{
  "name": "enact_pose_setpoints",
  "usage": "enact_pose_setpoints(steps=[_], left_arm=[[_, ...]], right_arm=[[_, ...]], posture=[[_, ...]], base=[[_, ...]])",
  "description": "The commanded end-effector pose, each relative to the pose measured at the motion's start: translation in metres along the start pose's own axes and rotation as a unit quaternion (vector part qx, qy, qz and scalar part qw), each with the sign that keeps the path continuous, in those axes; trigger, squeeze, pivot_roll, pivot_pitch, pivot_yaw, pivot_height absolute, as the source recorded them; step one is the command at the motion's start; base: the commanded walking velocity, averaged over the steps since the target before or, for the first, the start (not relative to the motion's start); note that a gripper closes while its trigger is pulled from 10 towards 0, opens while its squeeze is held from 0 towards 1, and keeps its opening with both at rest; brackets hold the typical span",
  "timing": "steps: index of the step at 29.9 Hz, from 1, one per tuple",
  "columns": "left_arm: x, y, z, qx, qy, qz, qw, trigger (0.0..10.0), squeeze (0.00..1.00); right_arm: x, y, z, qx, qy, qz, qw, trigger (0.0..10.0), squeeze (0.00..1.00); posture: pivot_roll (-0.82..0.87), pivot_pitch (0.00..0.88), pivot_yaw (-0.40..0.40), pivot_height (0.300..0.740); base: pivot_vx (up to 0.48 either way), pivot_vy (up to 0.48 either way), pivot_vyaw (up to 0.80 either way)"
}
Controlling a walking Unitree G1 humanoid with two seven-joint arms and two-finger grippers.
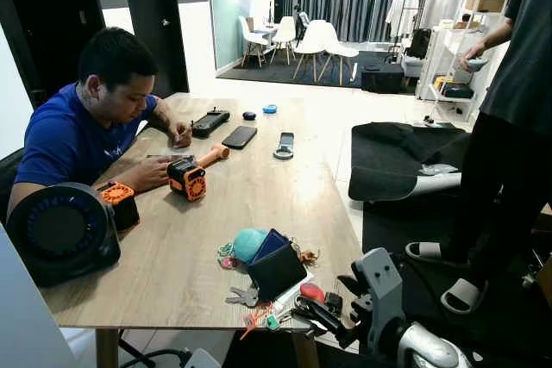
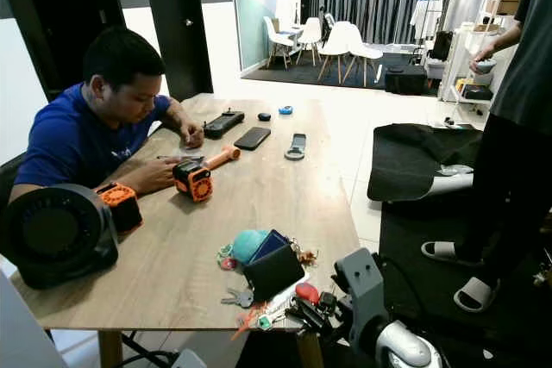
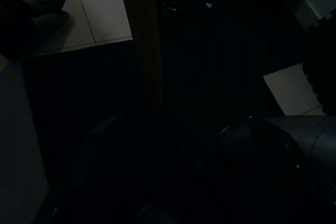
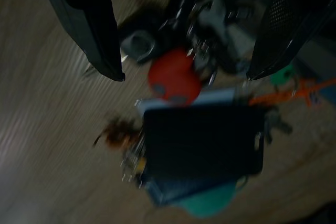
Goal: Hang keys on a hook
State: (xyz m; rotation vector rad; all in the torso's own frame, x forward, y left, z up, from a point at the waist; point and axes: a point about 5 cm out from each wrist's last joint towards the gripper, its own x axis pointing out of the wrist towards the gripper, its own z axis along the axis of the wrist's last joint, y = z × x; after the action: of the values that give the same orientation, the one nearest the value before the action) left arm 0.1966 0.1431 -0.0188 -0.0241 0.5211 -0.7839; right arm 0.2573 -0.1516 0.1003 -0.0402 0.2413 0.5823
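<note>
At the desk's [image 1: 172,273] near edge, the right tool [image 4: 184,74] is seen with its fingers spread over the keys [image 1: 244,297], which lie beside a black wallet [image 1: 276,271]. Contact seems absent, though blurred. Farther back, a person [image 1: 95,122] is seated.

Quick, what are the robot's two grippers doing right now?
Right gripper: open, holding nothing, above the red key fob on the table.
Left gripper: cannot be told; its view is too dark.
</note>
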Motion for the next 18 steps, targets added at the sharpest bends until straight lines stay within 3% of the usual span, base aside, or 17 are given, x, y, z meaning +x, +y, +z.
enact_pose_setpoints(steps=[1,18], left_arm=[[-0.0044,0.0022,-0.0020,0.002,0.007,0.000,1.000,10.0,0.00],[-0.0040,0.0019,-0.0024,0.001,0.008,0.000,1.000,10.0,0.00]], right_arm=[[0.0010,0.0049,-0.0101,0.015,0.028,0.008,0.999,10.0,0.00],[0.0002,0.0110,-0.0171,0.034,0.056,0.019,0.998,10.0,0.00]], posture=[[0.04,0.023,0.013,0.740],[0.04,0.024,0.006,0.740]], base=[[0.000,0.000,0.00],[0.000,0.000,0.00]])
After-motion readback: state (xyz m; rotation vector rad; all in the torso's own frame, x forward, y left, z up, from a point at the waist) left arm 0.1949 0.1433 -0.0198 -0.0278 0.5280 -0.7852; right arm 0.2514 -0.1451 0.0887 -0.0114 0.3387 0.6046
